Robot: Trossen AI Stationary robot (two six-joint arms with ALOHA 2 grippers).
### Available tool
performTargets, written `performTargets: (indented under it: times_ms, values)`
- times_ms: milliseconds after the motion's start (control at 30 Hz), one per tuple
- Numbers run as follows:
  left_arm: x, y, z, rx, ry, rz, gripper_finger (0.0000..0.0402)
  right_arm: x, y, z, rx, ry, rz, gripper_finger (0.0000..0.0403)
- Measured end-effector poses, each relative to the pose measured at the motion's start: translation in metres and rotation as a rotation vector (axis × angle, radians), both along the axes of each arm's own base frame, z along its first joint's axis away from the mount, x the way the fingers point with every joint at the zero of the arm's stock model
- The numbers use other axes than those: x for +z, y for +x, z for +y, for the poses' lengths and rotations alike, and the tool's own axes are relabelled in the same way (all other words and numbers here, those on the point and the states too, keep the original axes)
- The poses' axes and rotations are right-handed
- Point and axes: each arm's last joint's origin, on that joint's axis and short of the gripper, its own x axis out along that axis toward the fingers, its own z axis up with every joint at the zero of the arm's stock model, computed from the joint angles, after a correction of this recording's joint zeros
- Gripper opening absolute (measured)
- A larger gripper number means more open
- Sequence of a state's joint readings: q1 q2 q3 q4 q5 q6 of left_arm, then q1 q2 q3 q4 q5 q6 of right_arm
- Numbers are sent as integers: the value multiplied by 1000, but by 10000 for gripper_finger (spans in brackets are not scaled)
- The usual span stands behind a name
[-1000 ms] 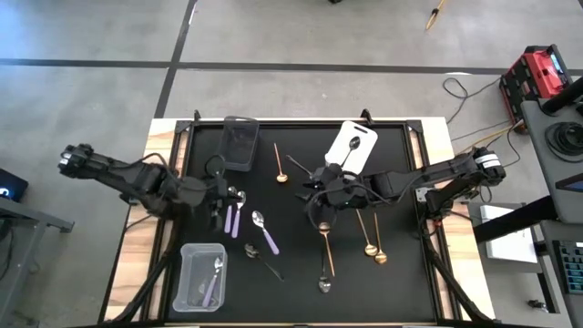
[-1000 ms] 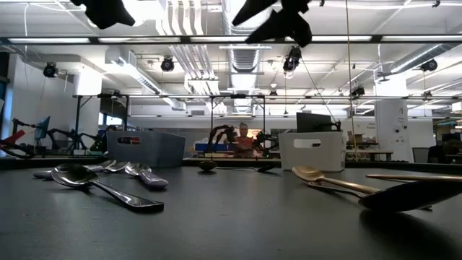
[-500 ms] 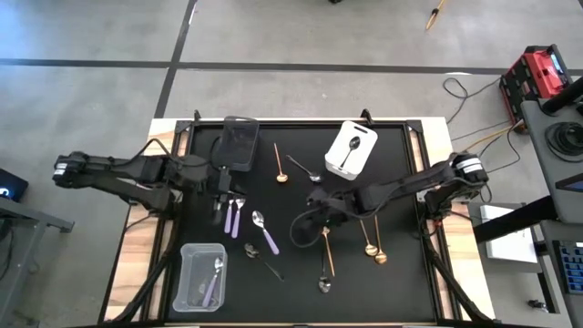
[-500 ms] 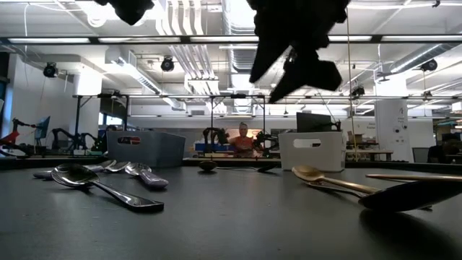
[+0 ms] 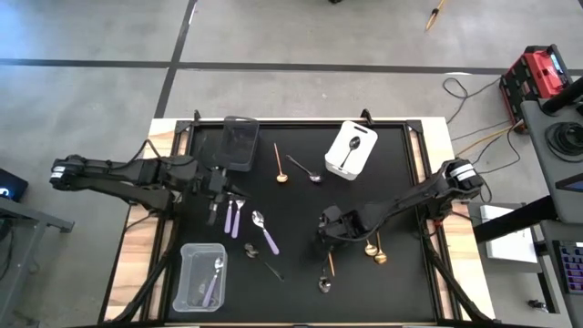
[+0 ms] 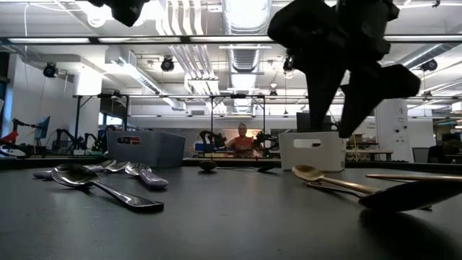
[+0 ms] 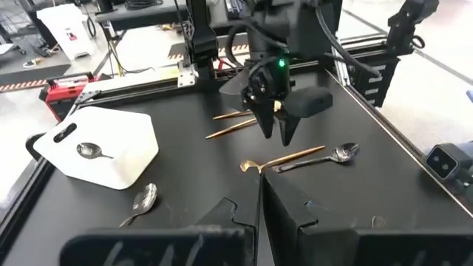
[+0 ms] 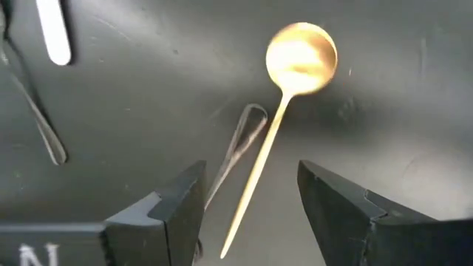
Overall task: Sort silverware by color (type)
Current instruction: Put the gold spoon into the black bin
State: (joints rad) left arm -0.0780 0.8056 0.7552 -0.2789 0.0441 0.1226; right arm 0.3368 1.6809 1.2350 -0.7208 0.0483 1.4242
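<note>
My right gripper is open and hangs low over a gold spoon lying flat on the black mat. Its fingers stand on either side of the handle without touching it. In the high view only the handle's near end shows past the gripper. My left gripper is shut and empty above two lilac-handled spoons. Other spoons lie scattered: gold ones, a lilac one, dark ones.
A dark bin and a white bin holding a dark spoon stand at the far side. A clear bin with a lilac-handled spoon sits near left. A thin dark handle lies beside the gold spoon. A silver spoon lies close by.
My right gripper has swung from mid-table toward the near edge and come down over the gold spoon, staying open. My left gripper has drawn back slightly toward the dark bin. No spoon has moved.
</note>
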Motion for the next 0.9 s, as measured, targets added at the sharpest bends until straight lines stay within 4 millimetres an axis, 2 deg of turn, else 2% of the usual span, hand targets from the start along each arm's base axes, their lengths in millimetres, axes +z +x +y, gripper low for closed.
performTargets:
  times_ms: [267,533,900]
  values:
    - [7,-7,1,0,-4,-47,0,-10,16,15,-16,-5,62,203]
    - [6,-5,0,0,-3,-41,0,-17,29,20,31,-76,297,203]
    - [4,-4,0,2,-5,-33,0,-25,36,23,65,-93,314,203]
